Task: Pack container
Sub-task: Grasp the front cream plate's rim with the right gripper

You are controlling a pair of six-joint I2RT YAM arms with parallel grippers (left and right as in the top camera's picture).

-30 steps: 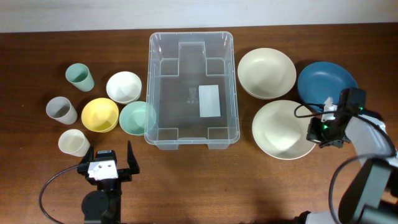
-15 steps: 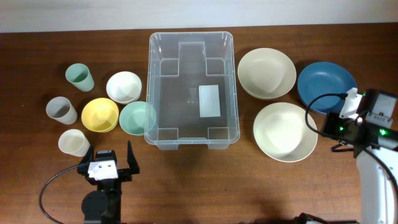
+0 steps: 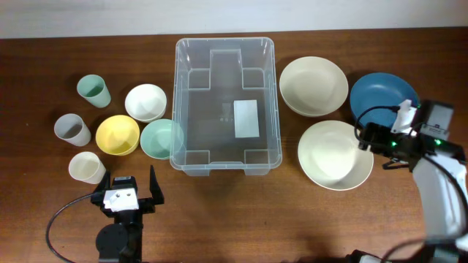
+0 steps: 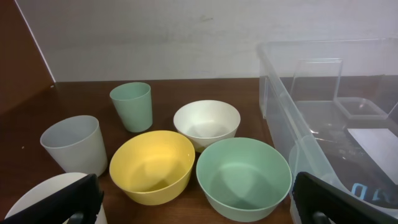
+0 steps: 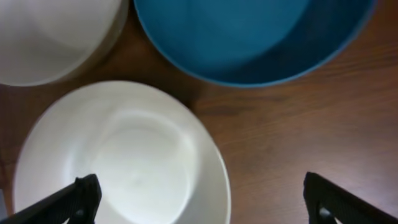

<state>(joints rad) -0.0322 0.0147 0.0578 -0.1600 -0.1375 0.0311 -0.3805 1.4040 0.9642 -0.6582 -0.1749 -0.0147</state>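
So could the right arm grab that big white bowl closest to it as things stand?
Probably yes. The right gripper hangs open over the rim of the nearer white bowl, with nothing between them. The blue bowl sits apart, out of the way.

Wood bench (image 3: 44, 58): container (image 3: 205, 124) centre. Left: green cup (image 3: 93, 90), grey cup (image 3: 72, 129), cream cup (image 3: 86, 167), white bowl (image 3: 145, 101), yellow bowl (image 3: 117, 134), mint bowl (image 3: 160, 138). Right: upper cream bowl (image 3: 313, 85), lower cream bowl (image 3: 334, 153), blue bowl (image 3: 384, 96).

Overhead: straight down, far. Left wrist: low, facing yellow bowl (image 4: 152, 167). Right wrist: close above white bowl (image 5: 124, 155).
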